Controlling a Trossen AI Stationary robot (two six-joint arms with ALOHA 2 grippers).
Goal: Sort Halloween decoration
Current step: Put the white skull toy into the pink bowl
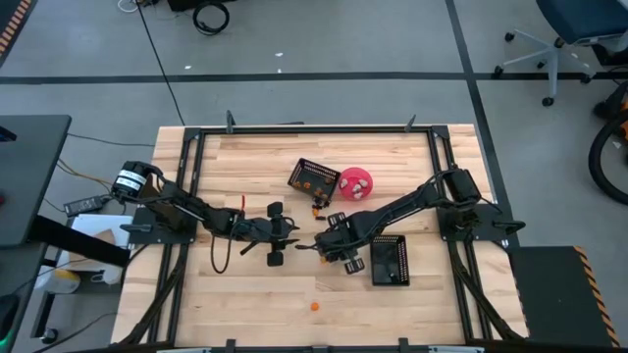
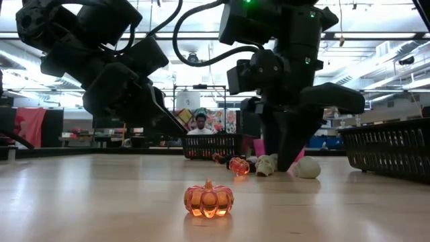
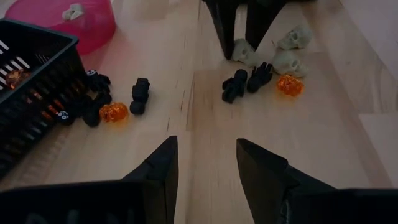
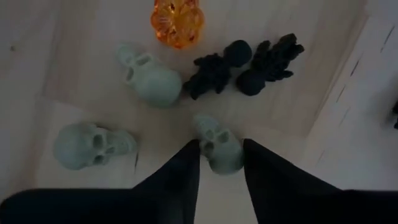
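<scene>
Right gripper (image 4: pixel 221 158) is down on the table among the trinkets, and its two dark fingers (image 4: pixel 180 171) sit either side of a pale skull (image 4: pixel 217 146), pressing on both flanks: that's a grip on the skull. Just ahead of the fingertips lies a second skull (image 4: pixel 152 78), smooth and rounded with hollow eye sockets, and off to one side a third skull (image 4: pixel 93 146) lies apart from the rest. Beyond those, two knobbly black figures (image 4: pixel 249 65) lie side by side, touching, and past them a glassy orange pumpkin (image 4: pixel 178 22), ribbed and see-through. Nothing sits between the fingers but the skull itself.

Left gripper (image 3: pixel 205 158) hovers low over bare wood planks, fingers parted with nothing between them. Ahead of its tips and off to one side there's another small orange pumpkin (image 3: pixel 114 112) and a black figure (image 3: pixel 140 94), crowded up near the black mesh basket (image 3: pixel 37 74), whose wall is open grid. The round pink bowl (image 3: pixel 93 28), smooth-sided, sits beyond with a pale piece inside.

From table height, a lone orange pumpkin (image 2: pixel 209 199) glows well apart from both arms, out on the open tabletop (image 1: pixel 255 294). A person (image 2: pixel 198 123) shows in the room behind
</scene>
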